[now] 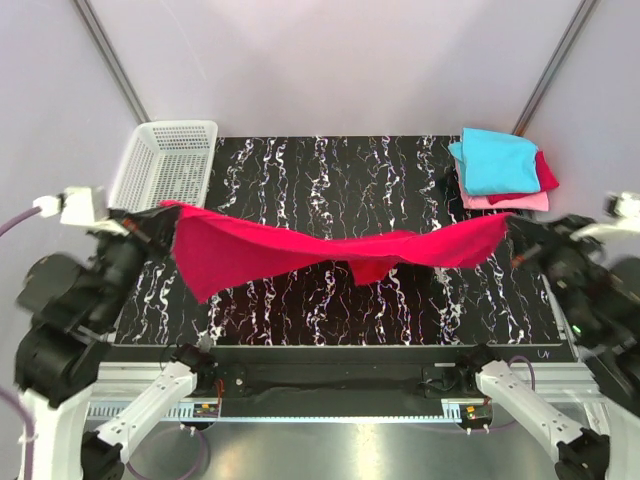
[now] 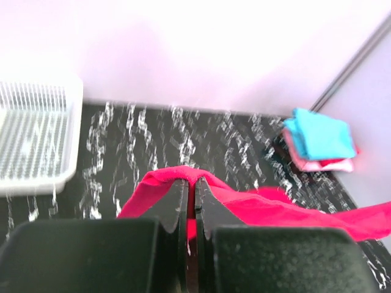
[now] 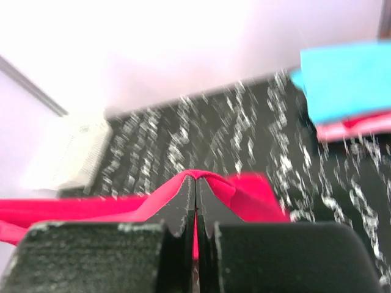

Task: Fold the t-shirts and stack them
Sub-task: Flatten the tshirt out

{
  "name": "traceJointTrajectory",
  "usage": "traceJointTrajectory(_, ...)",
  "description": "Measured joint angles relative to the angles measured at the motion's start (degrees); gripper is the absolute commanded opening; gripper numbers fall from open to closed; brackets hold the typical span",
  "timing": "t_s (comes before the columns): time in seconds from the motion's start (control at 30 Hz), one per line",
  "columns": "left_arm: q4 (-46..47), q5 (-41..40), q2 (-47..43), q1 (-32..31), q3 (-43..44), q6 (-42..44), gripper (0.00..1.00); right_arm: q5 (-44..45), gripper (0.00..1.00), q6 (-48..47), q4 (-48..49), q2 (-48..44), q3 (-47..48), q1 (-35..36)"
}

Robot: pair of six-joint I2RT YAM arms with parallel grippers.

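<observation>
— Pale lilac walls all round, black bench top with white marble veining [image 1: 330, 170] in the middle. Anything going on over it?

— Yep. Bright crimson-red cloth t-shirt [image 1: 260, 250] strung out like a hammock between the two arms, stretched left to right over the near half of the bench. Sagging a bit in the middle, with a loose fold hanging down there. Can't tell whether that fold touches the surface.

— And the grippers, actually holding or just nearby?

— Holding, both of them. Left gripper [image 1: 150, 222] pinched tight on the shirt's left end, over by the bench's left edge. Same thing up close from the left wrist [image 2: 190, 183]: jaws pressed together, red cloth [image 2: 275, 207] bunched over the tips and trailing off to the right. Right gripper [image 1: 515, 228] clamped the same way on the other end, near the right edge. Right wrist view [image 3: 195, 180] a bit blurry, but no gap between the jaws, and red cloth [image 3: 244, 192] draped over them.

— Other shirts?

— Folded and piled at the far right corner: cyan t-shirt [image 1: 497, 160] on top, dark red one [image 1: 546, 172] poking out under it on the right, pink one [image 1: 510, 202] at the bottom. White plastic mesh basket [image 1: 165, 160] over at the far left corner.
</observation>
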Motion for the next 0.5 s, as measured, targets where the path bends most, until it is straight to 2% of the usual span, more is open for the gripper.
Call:
traceJointTrajectory(0.13,0.2,0.76,-2.6,0.0,4.04,3.13,0.0,-2.58,0.0,-3.41,0.39,-3.02,6.6,0.0)
traceJointTrajectory(0.27,0.96,0.44,-0.9,0.0,8.11,4.63,0.0,-3.89,0.0,-7.02,1.01,-1.7,13.18,0.0)
traceJointTrajectory(0.4,1.33,-1.31,6.25,0.0,12.37,4.0,0.0,-3.02,0.0,-10.38,2.64,4.0,18.6,0.0)
traceJointTrajectory(0.5,1.46,-2.95,14.91,0.0,15.98,2.29,0.0,-0.57,0.0,-12.76,3.5,10.91,22.32,0.0)
